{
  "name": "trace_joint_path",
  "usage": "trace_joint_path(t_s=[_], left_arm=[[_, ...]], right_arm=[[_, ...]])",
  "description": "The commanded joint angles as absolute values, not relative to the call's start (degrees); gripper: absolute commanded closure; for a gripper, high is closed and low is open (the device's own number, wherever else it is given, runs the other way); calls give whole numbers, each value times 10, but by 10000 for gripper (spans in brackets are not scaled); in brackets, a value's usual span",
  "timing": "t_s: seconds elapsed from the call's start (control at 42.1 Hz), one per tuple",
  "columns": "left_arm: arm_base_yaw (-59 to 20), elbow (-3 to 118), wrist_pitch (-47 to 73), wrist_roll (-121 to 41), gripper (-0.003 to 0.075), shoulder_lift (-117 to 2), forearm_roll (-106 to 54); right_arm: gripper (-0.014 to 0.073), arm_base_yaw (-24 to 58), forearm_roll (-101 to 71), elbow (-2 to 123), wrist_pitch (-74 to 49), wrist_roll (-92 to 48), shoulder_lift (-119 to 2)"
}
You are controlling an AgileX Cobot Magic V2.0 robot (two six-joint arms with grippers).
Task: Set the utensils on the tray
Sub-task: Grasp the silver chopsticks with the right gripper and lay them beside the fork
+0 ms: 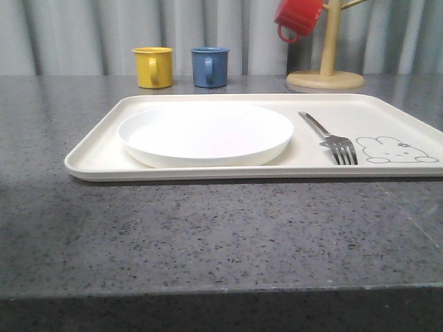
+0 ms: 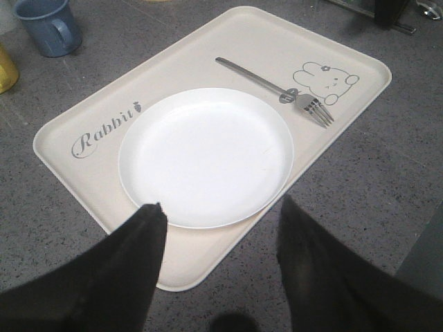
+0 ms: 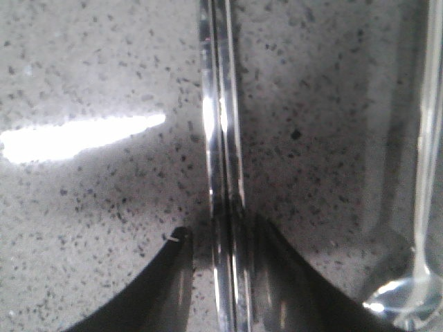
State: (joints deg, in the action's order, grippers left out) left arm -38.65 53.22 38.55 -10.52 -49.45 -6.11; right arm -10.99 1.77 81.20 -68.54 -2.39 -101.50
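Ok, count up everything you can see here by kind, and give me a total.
utensils: 3 (fork, pair of chopsticks, spoon)
mugs: 3 (yellow mug, blue mug, red mug)
plate: 1
tray: 1
wooden mug stand: 1
Total: 9

A silver fork (image 1: 329, 137) lies flat on the cream tray (image 1: 90, 155) beside the white plate (image 1: 205, 133).

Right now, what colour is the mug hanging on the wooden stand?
Red. The hanging mug on the wooden stand shows best in the front view.
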Motion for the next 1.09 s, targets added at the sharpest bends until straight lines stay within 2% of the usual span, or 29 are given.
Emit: trace_joint_path(t_s=[0.0, 0.19, 0.261, 0.499, 0.641, 0.855, 1.068], left_arm=[[-392, 548, 342, -100, 352, -492, -65], [-392, 548, 342, -100, 352, -492, -65], [-392, 548, 342, -100, 352, -492, -65], [-392, 548, 342, -100, 352, -492, -65], [-392, 548, 342, -100, 352, -492, -65], [-392, 548, 342, -100, 352, -492, -65], [-392, 548, 342, -100, 352, -492, -65]], right_arm=[[350, -114, 16, 824, -682, -33, -996], [529, -114, 12, 824, -682, -37, -996], [559, -114, 12, 824, -682, -37, -996], [557, -94, -28, 848, -720, -42, -989], [557, -29, -46, 887, -768, -43, -976], [557, 66, -105, 913, -766, 0, -977], [554, 106, -106, 913, -759, 81, -1006]])
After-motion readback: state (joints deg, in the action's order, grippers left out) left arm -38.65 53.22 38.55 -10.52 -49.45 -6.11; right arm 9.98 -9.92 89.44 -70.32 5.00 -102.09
